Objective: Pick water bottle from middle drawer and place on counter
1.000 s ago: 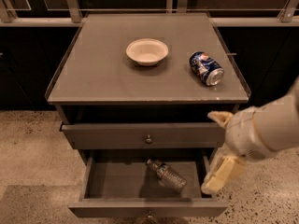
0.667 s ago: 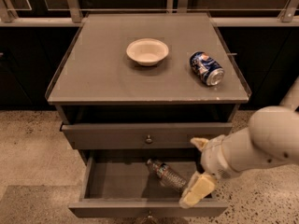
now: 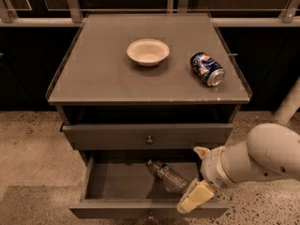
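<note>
Sinking lower, the tool [image 3: 190, 179] gapes by the water bottle [image 3: 166, 175]; bottle unmoved.

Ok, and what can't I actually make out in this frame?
1. Camera view: the water bottle has its base end covered by the gripper, which sits at the front right of the open middle drawer; contact between them cannot be judged.
2. The bottle's label print is too small to read.
3. The arm runs off the right edge.
</note>
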